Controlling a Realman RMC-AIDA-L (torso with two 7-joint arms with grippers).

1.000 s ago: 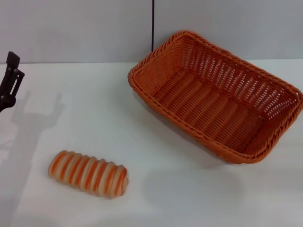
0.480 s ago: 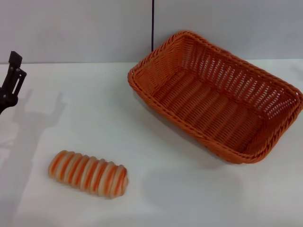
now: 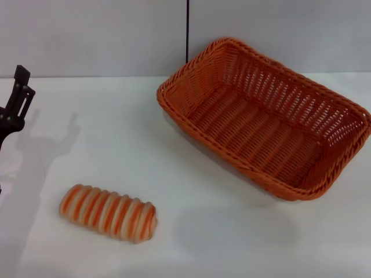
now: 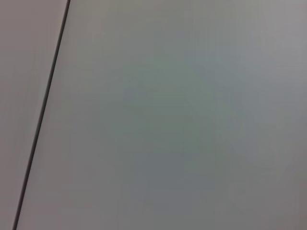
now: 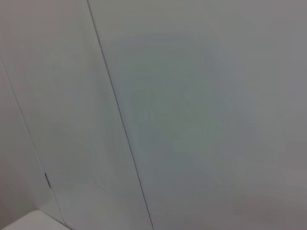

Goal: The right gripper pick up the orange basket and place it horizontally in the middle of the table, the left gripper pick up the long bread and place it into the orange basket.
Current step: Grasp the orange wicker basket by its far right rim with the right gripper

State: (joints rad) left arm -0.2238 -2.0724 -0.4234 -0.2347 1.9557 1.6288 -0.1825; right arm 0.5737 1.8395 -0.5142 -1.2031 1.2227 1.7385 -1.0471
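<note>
woven orange basket [image 3: 264, 116]: skewed at right rear of white tabletop [image 3: 116, 133]; likely light, stiff; braided rim offers hold. long bread [image 3: 108, 212]: front left, ridged, probably light; take across middle. left hand [image 3: 15, 104]: far-left edge, finger state unclear. right hand: unseen.

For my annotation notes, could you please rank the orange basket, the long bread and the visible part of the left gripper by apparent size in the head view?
1. orange basket, clearly largest.
2. long bread.
3. left gripper, partly cut off at the edge, so only its visible part ranks smallest.
</note>
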